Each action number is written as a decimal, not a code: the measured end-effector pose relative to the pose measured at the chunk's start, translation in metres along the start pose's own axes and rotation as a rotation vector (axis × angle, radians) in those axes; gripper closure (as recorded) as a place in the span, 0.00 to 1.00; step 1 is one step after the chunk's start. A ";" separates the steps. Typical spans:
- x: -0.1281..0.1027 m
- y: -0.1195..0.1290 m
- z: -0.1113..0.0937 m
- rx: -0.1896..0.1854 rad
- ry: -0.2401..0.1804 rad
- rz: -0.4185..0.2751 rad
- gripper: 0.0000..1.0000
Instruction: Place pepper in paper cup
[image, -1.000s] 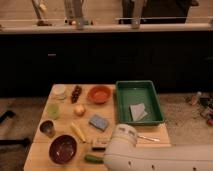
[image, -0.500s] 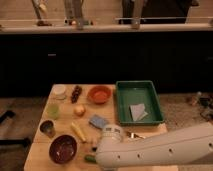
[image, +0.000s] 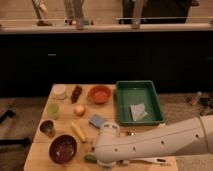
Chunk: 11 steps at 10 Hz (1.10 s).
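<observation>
One white arm (image: 160, 140) is stretching across the near edge of the wooden table (image: 39, 152).
Its gripper (image: 103, 156) is hanging low just beside the dark red bowl (image: 63, 148), right at the green pepper (image: 90, 158) lying there; whether it is spread or pinching, I cannot tell. The paper cup (image: 59, 91) is sitting at the far left corner.

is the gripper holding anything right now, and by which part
Cannot be told. The gripper is low at the front edge of the table, beside the pepper, but the white arm covers where they would meet.
</observation>
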 end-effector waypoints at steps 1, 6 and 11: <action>-0.003 -0.002 0.003 -0.008 -0.013 0.009 0.20; -0.014 -0.009 0.027 -0.054 -0.062 0.059 0.20; -0.022 -0.010 0.042 -0.081 -0.065 0.062 0.20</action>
